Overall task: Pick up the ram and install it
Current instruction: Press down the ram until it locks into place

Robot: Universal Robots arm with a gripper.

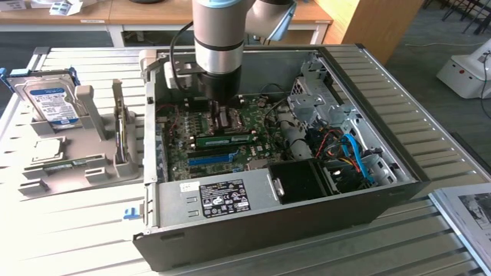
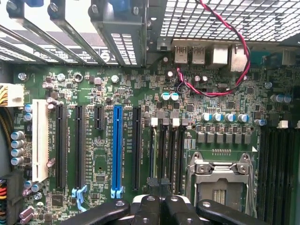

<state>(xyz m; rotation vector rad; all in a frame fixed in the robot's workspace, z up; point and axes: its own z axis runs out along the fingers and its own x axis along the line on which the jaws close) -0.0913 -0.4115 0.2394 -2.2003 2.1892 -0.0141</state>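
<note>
Black end effector (image 2: 161, 208), fingers closed together with nothing between them, lowered inside the open computer case (image 1: 383, 190) over the green motherboard (image 2: 140, 93), near the memory slots (image 2: 165, 154) beside the blue slot (image 2: 116, 147) and the CPU socket (image 2: 221, 176). One green ram (image 1: 227, 138) stick lies seated across the board, just nearer than the end effector in the exterior view. The arm (image 1: 221, 34) descends vertically from above into the case. On the slatted bench (image 1: 69, 230), to the exterior view's left, a grey holder (image 1: 80, 164) carries a hard drive (image 1: 50, 100) upright and a thin board on edge.
</note>
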